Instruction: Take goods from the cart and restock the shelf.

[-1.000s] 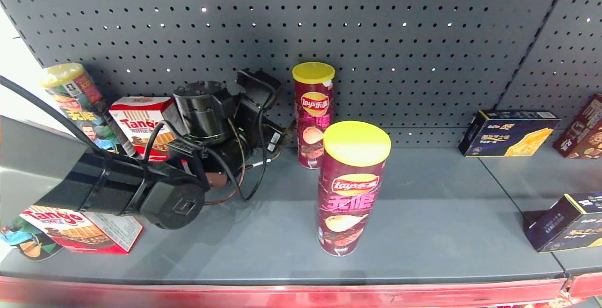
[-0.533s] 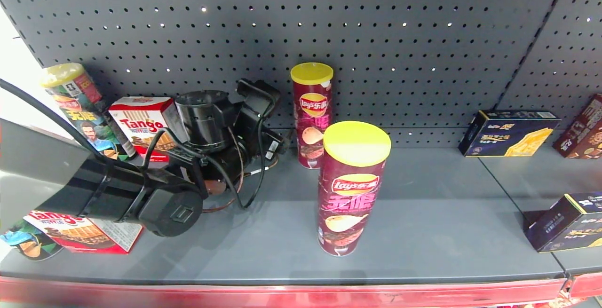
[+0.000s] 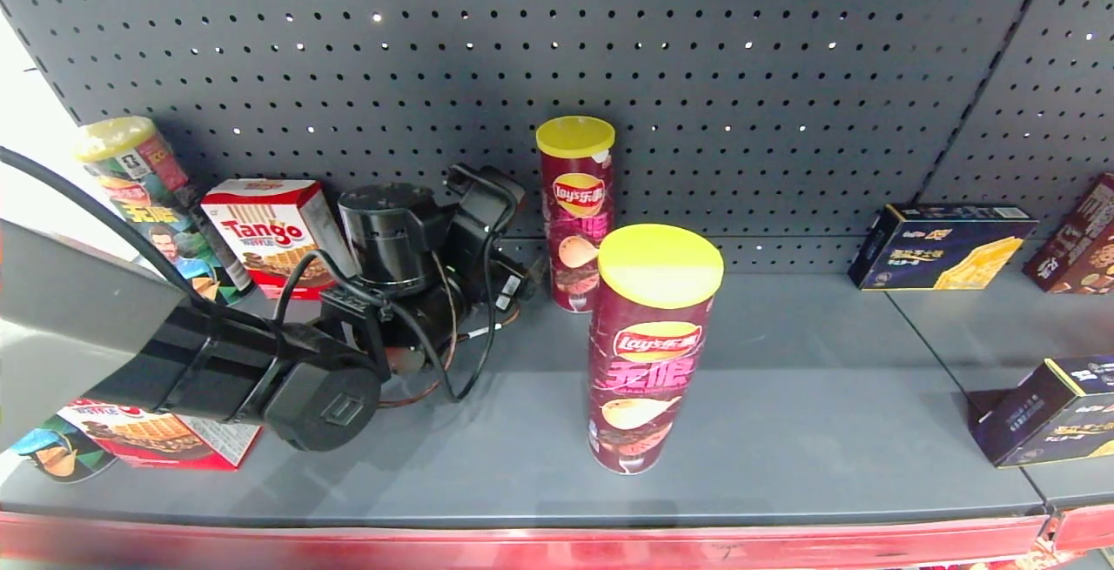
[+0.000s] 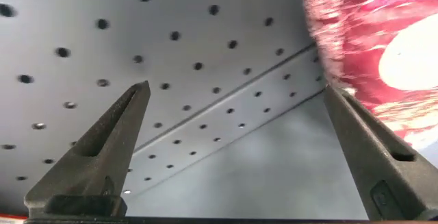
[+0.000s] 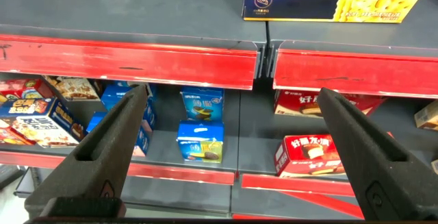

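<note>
My left claw (image 4: 236,148) stood wide open and empty on the shelf (image 3: 783,396), its two dark fingers (image 4: 102,162) spread before the pegboard (image 3: 696,74). The rear can (image 3: 576,213), maroon with a yellow lid, stood upright against the pegboard. In the left wrist view the rear can (image 4: 369,39) lay just beside one finger and outside the gap; whether the two touched, I could not tell. The front can (image 3: 653,348), of the same kind, stood upright nearer the shelf's red edge, apart from my left arm.

A wafer box (image 3: 265,235) and a green can (image 3: 144,187) stood at the back on my left, just beside the arm, and a second wafer box (image 3: 152,431) lay flat near the front edge. Two dark boxes (image 3: 940,248) (image 3: 1044,413) lay well apart on my right.

My right claw (image 5: 233,148) hung equally wide open and held nothing. It faced the red shelf edges (image 5: 130,59), with packets (image 5: 202,125) on the lower shelves beyond them.
</note>
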You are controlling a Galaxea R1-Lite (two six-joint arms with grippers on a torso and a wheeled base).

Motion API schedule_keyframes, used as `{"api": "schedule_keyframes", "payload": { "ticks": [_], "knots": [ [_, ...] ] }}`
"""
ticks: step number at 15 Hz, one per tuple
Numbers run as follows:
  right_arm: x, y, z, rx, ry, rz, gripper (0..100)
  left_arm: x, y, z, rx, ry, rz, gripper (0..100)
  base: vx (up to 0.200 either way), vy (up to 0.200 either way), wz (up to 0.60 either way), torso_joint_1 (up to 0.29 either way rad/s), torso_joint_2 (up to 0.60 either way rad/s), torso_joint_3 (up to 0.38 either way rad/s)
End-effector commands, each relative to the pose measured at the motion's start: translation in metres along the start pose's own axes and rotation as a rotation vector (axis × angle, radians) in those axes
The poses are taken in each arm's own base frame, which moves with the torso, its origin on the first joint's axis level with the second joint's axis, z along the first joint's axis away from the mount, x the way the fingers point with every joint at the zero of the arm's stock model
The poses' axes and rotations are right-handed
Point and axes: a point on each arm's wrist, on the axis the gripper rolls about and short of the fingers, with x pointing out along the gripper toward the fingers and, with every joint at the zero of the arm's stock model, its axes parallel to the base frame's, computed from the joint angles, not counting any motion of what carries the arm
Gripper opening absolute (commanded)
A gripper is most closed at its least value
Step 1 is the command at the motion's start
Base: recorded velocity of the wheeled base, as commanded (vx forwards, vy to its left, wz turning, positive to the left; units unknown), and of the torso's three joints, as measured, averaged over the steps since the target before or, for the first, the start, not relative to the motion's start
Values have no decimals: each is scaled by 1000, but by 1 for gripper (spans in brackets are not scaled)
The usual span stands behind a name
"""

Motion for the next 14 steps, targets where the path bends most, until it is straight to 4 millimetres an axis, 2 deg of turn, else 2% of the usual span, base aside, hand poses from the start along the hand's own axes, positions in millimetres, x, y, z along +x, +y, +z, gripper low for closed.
{"api": "schedule_keyframes", "payload": {
  "ticks": [1, 14],
  "knots": [
    [0, 0, 0, 0, 1, 1, 100, 0, -4, -2, -3, 5, -10, 100, 0, 0, 0, 0, 0, 0],
    [0, 0, 0, 0, 1, 1, 100, 1, -15, 2, -8, -5, -35, 100, 0, 0, 0, 0, 0, 0]
  ]
}}
